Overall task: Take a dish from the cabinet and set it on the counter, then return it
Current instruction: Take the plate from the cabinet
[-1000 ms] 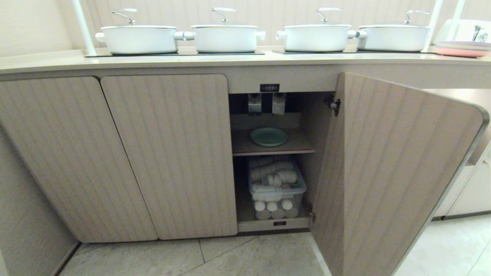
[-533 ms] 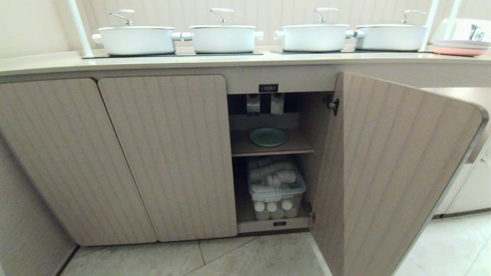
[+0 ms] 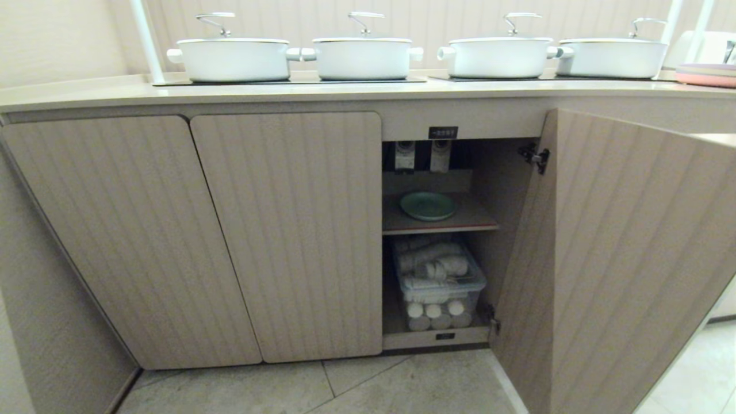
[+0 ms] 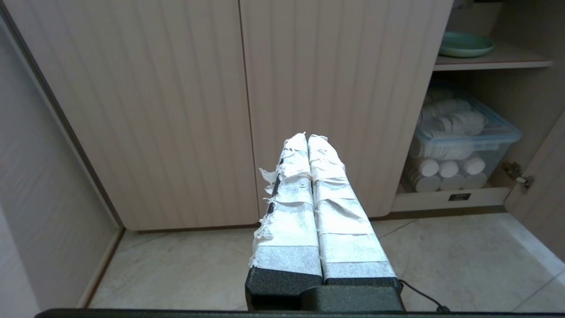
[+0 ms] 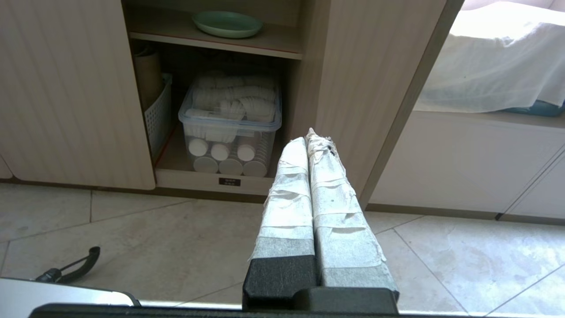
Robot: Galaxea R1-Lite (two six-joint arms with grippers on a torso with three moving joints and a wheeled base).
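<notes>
The mint-green dish [image 3: 429,206] lies flat on the inner shelf of the cabinet [image 3: 489,190], whose ribbed door [image 3: 621,259] stands swung open to the right. A small black label [image 3: 443,133] sits above the opening. The counter [image 3: 86,92] runs along the top. Neither arm shows in the head view. My left gripper [image 4: 307,137] is shut and empty, low over the floor facing the closed doors, with the dish [image 4: 465,44] far off. My right gripper [image 5: 307,138] is shut and empty too, facing the open cabinet below the dish [image 5: 227,23].
Several white lidded pots [image 3: 362,54] stand on black hob panels on the counter. Pink and purple plates [image 3: 707,75] are stacked at its far right. A clear bin of white cups [image 3: 440,282] fills the space under the shelf. Two closed doors [image 3: 287,230] are left of the opening.
The whole head view has shifted rightward, so the camera has moved; the dish, door and pots keep their places relative to each other.
</notes>
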